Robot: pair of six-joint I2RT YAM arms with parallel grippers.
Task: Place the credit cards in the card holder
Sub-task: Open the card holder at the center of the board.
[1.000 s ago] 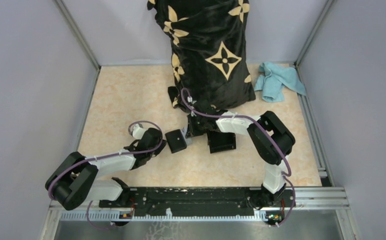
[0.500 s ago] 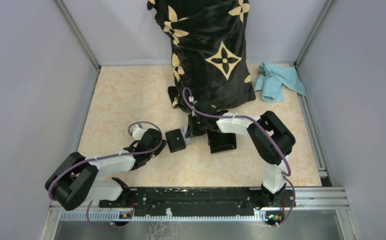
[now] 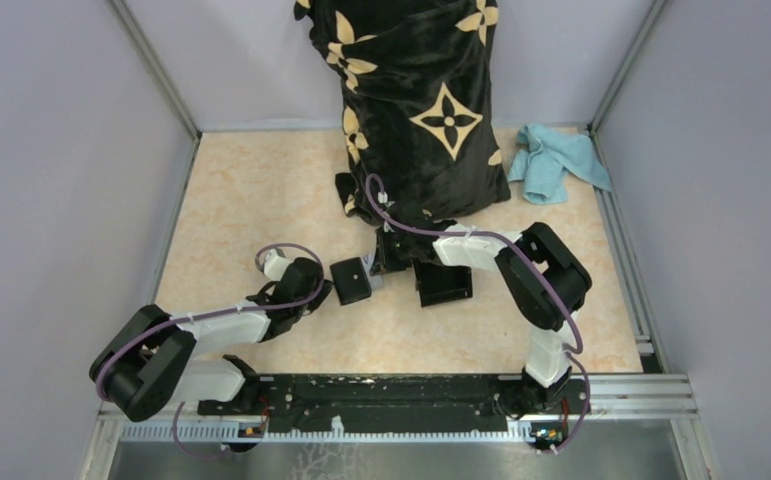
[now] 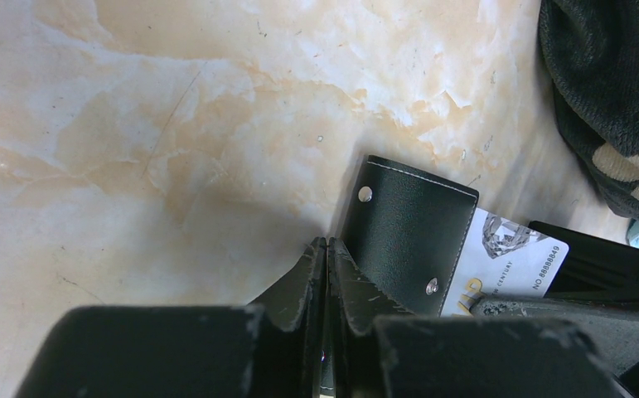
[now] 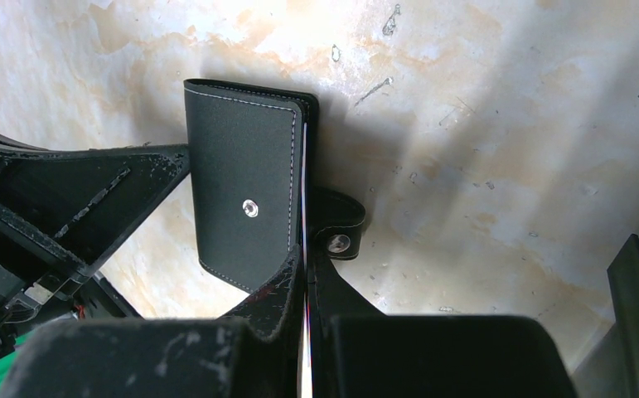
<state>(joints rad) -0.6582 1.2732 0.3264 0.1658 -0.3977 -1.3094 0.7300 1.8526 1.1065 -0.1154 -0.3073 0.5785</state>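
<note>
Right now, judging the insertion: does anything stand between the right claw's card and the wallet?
Nothing visible. The pale plastic card in the right claw sits partly inside the flat black leather-like card holder; its strap tab lies aside.

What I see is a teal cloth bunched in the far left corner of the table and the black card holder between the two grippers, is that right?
Not quite: the top external view shows the teal cloth bunched in the far right corner of the table, not the left. The black card holder does lie between the left gripper and the right gripper.
</note>
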